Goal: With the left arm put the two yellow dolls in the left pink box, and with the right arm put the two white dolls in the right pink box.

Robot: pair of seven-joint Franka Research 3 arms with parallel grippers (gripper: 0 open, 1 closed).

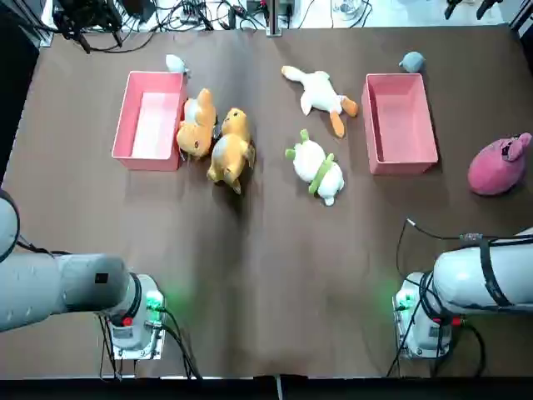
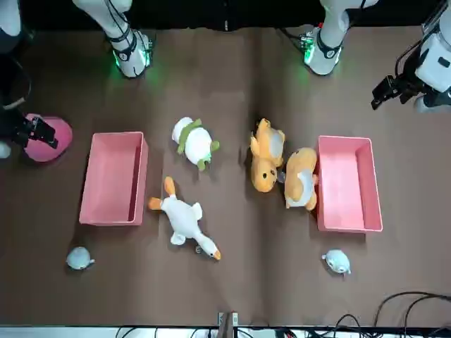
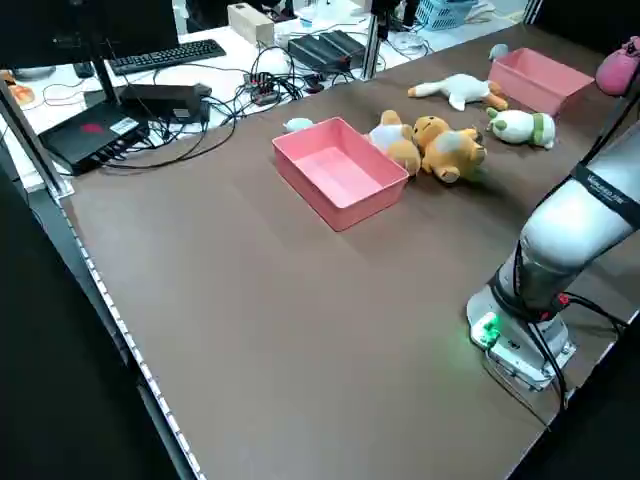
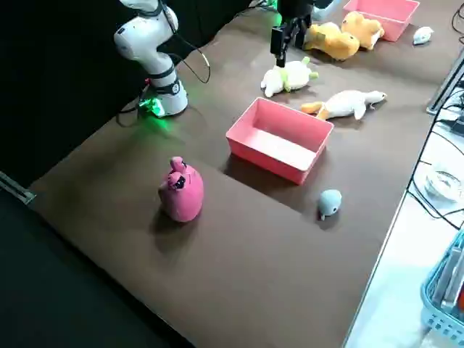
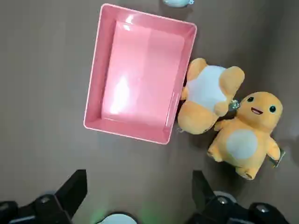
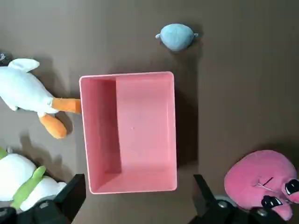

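Observation:
Two yellow dolls (image 1: 197, 123) (image 1: 231, 148) lie side by side against the left pink box (image 1: 122, 117), which holds nothing. A white duck doll (image 1: 319, 92) and a white doll with green trim (image 1: 318, 167) lie left of the right pink box (image 1: 430, 125), which is likewise bare inside. My left gripper (image 5: 138, 179) hangs open, high above the table on the robot's side of the left box. High over the near end of the right box, my right gripper (image 6: 138, 182) is open too. Neither holds anything.
A pink round doll (image 1: 498, 165) sits to the right of the right box. One small grey-blue doll (image 1: 411, 61) lies behind the right box, another (image 1: 175, 63) behind the left box. Cables and electronics run along the far edge.

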